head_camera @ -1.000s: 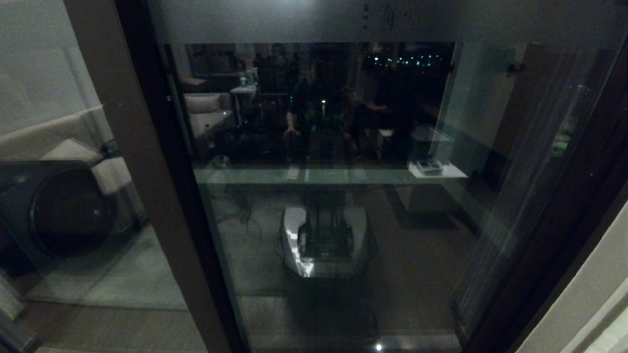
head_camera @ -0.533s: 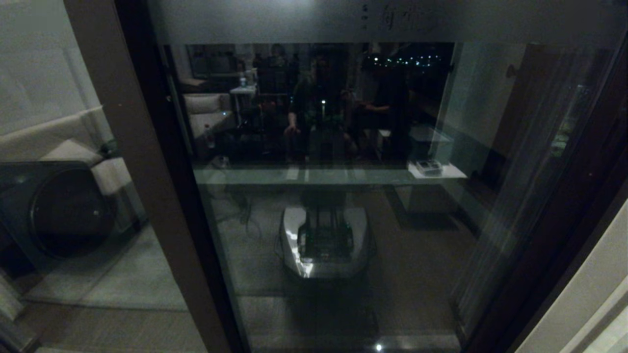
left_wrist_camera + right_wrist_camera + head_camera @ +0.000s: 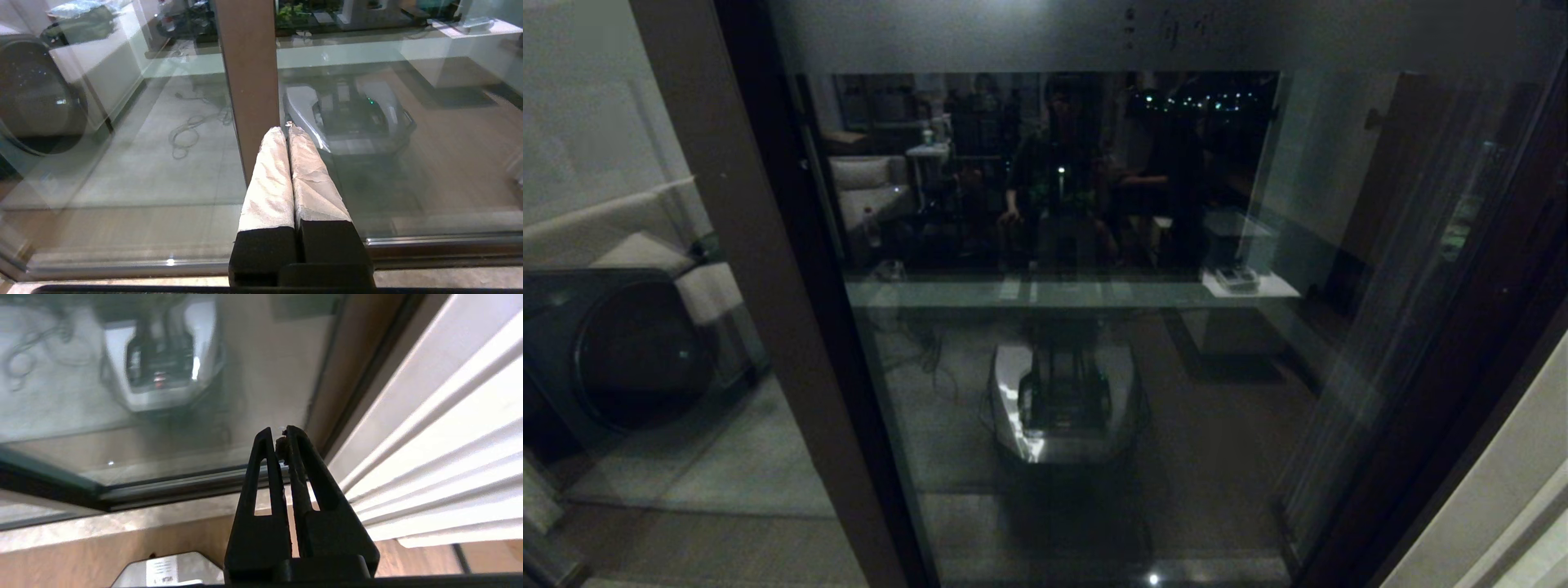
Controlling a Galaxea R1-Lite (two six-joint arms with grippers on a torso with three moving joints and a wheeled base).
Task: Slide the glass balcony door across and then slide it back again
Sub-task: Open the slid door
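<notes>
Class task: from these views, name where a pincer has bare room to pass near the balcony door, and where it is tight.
Free: the pale sill strip between the door's bottom rail and the robot. Tight: the corner where the glass balcony door meets the white ribbed wall, beside the shut right pincer. The shut left pincer faces the brown stile.

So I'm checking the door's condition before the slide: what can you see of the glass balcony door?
The glass balcony door is a tall clear pane in a dark brown frame, with a frosted strip bearing faint characters along the top. Its brown stile stands upright left of centre. The glass reflects the room and the robot's base. Nothing touches it.
</notes>
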